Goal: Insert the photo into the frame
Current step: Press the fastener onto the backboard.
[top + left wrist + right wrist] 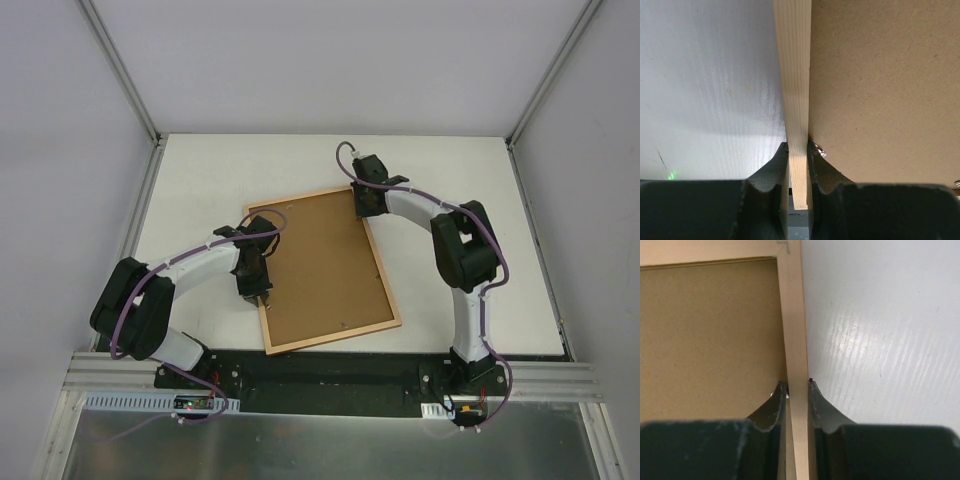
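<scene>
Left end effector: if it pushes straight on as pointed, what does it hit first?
The frame: its rail already sits in the left end effector. Beyond it, probably the table; depth unclear.

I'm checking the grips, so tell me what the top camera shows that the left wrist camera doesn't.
Only the top view shows the whole thin-railed rectangular wooden frame lying flat, both arms, and the right gripper at the far end of its right rail. Only the left wrist view shows, close up, the left gripper closed on a pale rail, a finger against each side. Both show the brown fibreboard backing and the white table.
</scene>
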Controlling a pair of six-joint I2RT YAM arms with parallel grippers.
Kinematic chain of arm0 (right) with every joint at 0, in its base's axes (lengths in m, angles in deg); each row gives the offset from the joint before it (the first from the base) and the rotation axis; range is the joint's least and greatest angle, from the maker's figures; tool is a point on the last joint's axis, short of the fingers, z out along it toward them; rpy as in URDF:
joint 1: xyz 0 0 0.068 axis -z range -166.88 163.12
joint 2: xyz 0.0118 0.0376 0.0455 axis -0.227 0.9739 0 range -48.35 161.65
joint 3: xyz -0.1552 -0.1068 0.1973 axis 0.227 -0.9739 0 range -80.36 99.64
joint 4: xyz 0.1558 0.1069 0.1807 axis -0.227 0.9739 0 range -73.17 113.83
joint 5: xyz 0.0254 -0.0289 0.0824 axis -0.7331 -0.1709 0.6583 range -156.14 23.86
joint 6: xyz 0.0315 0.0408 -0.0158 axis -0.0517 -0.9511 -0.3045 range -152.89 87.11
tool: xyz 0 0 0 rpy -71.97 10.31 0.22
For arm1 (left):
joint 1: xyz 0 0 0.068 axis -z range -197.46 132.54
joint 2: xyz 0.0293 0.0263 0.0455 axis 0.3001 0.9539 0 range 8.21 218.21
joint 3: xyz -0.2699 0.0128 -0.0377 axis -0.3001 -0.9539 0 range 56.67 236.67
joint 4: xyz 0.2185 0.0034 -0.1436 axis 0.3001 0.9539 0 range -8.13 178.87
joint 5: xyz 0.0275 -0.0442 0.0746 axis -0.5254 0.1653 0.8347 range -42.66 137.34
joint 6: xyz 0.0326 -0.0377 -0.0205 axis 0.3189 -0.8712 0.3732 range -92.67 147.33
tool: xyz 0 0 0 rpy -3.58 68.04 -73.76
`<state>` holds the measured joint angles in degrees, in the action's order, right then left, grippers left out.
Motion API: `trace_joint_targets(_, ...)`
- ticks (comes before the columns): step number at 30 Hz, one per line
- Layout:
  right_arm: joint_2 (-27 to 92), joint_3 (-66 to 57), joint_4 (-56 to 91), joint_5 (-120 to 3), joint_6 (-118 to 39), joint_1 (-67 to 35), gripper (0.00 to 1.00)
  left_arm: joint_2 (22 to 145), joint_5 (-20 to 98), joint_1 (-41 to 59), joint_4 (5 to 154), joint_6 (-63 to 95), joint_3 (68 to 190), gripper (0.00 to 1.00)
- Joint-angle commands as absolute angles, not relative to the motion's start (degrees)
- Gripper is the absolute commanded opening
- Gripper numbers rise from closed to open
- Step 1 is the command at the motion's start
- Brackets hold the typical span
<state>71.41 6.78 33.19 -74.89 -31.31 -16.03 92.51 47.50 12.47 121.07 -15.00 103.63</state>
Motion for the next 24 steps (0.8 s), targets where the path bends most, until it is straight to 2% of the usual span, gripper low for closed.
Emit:
trace_joint_targets(1, 72.1, 8.0, 38.8, -80.6, -34.5, -15.6, 0.05, 95.3, 52.0, 12.2, 115.0, -13.1, 100.7, 0.0)
trace_joint_targets(7, 70.4, 6.9, 38.1, -79.2, -35.5, -15.6, 0.09, 95.5, 51.7, 12.2, 115.0, -13.3, 100.8, 0.0)
trace_joint_targets(13, 67.5, 4.9, 38.6, -79.1, -35.4, -15.6, 0.01, 94.1, 50.6, 12.2, 115.0, -14.5, 101.6, 0.0)
trace_joint_targets(15, 65.5, 2.5, 37.8, -79.0, -35.1, -15.5, 0.0, 92.2, 49.5, 12.2, 114.9, -15.6, 102.5, 0.16)
trace_joint_targets(16, 64.7, 0.8, 37.0, -78.9, -34.8, -15.7, 0.0, 90.8, 49.3, 12.2, 115.0, -16.2, 103.2, 0.28)
trace_joint_targets(20, 61.7, -4.3, 35.7, -79.1, -34.5, -15.3, 0.01, 87.1, 51.0, 11.7, 115.2, -17.4, 107.0, 0.53)
trace_joint_targets(22, 60.2, -7.0, 34.8, -78.6, -34.9, -15.2, 0.0, 87.2, 52.3, 10.7, 115.4, -18.1, 109.2, 0.59)
trace_joint_targets(24, 58.4, -9.6, 34.2, -78.2, -35.3, -14.8, 0.01, 89.0, 53.0, 8.9, 115.4, -17.9, 112.5, 0.61)
